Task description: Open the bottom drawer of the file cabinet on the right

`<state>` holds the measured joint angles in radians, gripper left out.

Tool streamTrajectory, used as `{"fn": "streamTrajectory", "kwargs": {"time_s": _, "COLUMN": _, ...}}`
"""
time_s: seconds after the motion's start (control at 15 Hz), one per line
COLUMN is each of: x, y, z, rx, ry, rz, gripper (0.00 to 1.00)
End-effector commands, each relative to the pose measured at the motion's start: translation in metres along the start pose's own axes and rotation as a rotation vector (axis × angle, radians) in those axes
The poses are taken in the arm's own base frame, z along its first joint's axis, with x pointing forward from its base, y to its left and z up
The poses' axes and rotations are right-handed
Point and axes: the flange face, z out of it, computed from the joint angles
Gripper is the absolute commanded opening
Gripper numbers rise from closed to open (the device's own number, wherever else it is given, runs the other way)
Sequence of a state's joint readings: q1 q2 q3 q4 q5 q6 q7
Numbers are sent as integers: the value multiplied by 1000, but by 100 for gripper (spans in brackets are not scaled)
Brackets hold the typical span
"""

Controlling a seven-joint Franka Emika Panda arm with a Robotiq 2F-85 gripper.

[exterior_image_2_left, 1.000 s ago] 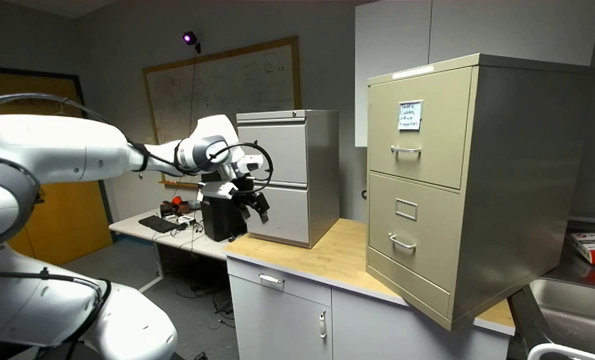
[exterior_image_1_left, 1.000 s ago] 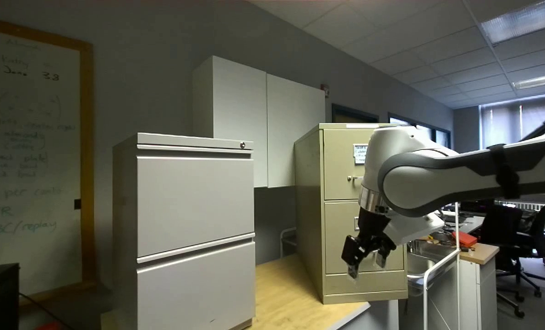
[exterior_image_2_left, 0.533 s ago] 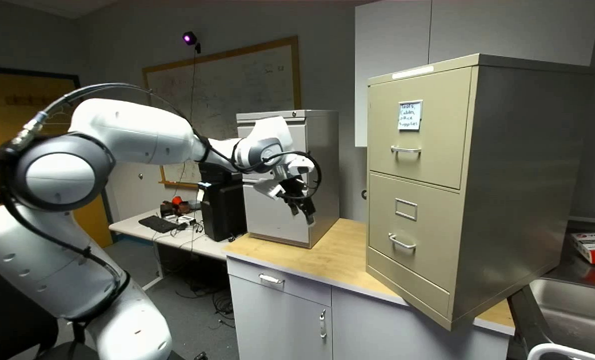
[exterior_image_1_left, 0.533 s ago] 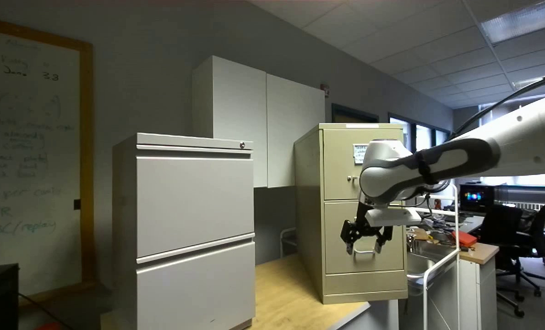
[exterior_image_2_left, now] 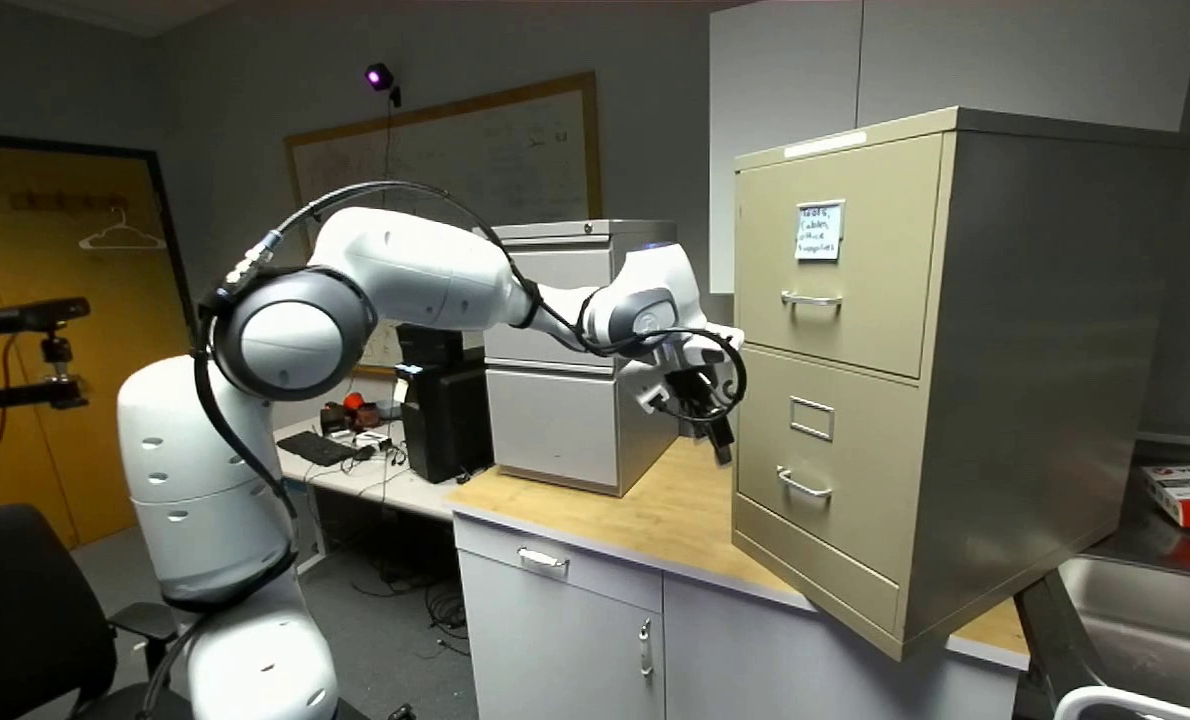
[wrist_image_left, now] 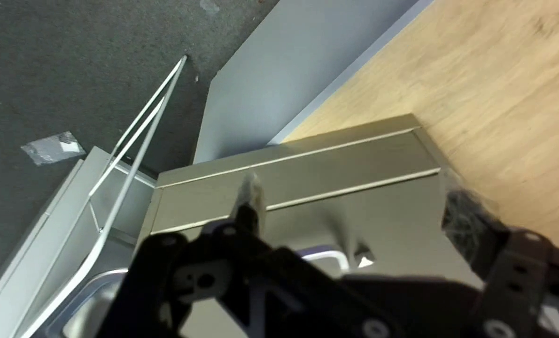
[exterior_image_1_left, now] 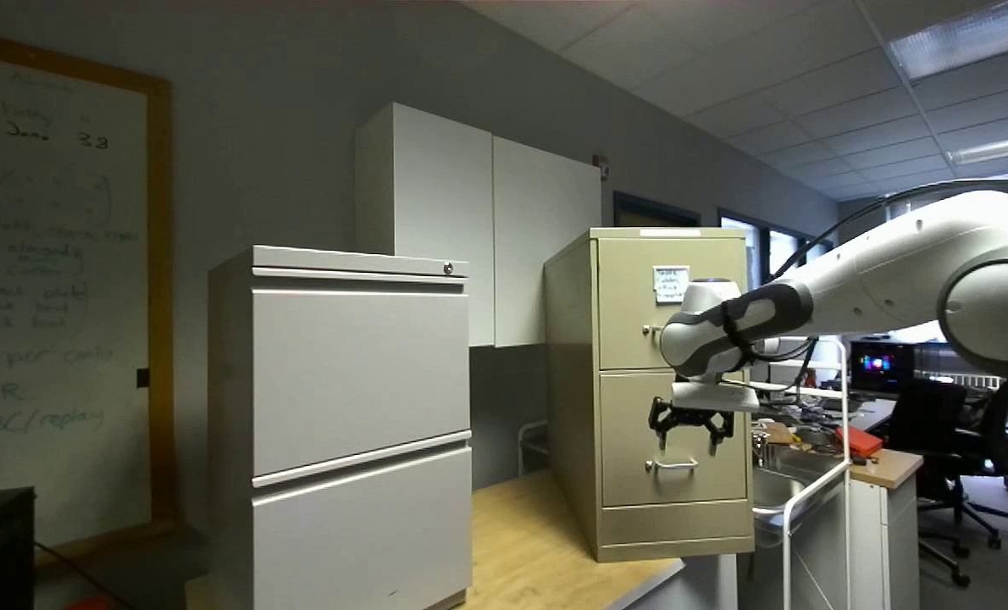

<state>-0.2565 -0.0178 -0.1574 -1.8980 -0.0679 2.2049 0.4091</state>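
Observation:
The file cabinet is tall, narrow and tan; it also shows in an exterior view. Its bottom drawer is shut, with a metal bar handle that shows too in an exterior view. My gripper is open and empty, fingers pointing down, in front of the bottom drawer. In an exterior view the gripper is left of the drawer front, apart from the handle. In the wrist view the gripper spans wide, and the handle shows between the fingers, partly hidden by the gripper's linkage.
A light-grey two-drawer cabinet stands beside the tan one on a wooden counter. White cupboards hang behind. A sink lies past the tan cabinet. A white metal frame stands near its base.
The arm has moved towards the file cabinet, and my gripper has come close to the bottom drawer's front. The gripper has turned to a more level, downward pose. It stays open.

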Motion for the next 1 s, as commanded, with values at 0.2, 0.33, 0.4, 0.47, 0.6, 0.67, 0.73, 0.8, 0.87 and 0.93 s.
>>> {"fn": "streamTrajectory", "kwargs": {"time_s": 0.2, "x": 76, "y": 40, "z": 19, "rx": -50, "ry": 49, "rz": 244, "gripper": 100}}
{"fn": "streamTrajectory", "kwargs": {"time_s": 0.33, "x": 84, "y": 50, "z": 29, "rx": -61, "ry": 49, "rz": 293, "gripper": 100}}
{"fn": "streamTrajectory", "kwargs": {"time_s": 0.4, "x": 87, "y": 53, "z": 34, "rx": -65, "ry": 50, "rz": 311, "gripper": 100}}
{"fn": "streamTrajectory", "kwargs": {"time_s": 0.47, "x": 89, "y": 54, "z": 39, "rx": -68, "ry": 50, "rz": 329, "gripper": 100}}
{"fn": "streamTrajectory", "kwargs": {"time_s": 0.6, "x": 93, "y": 53, "z": 48, "rx": -71, "ry": 48, "rz": 352, "gripper": 100}}
{"fn": "streamTrajectory", "kwargs": {"time_s": 0.67, "x": 96, "y": 50, "z": 53, "rx": -75, "ry": 54, "rz": 360, "gripper": 100}}
{"fn": "streamTrajectory", "kwargs": {"time_s": 0.73, "x": 99, "y": 48, "z": 57, "rx": -76, "ry": 60, "rz": 367, "gripper": 100}}
{"fn": "streamTrajectory", "kwargs": {"time_s": 0.8, "x": 103, "y": 45, "z": 61, "rx": -75, "ry": 74, "rz": 381, "gripper": 100}}
{"fn": "streamTrajectory", "kwargs": {"time_s": 0.87, "x": 107, "y": 43, "z": 64, "rx": -73, "ry": 88, "rz": 396, "gripper": 100}}
{"fn": "streamTrajectory", "kwargs": {"time_s": 0.93, "x": 112, "y": 41, "z": 67, "rx": -68, "ry": 98, "rz": 416, "gripper": 100}}
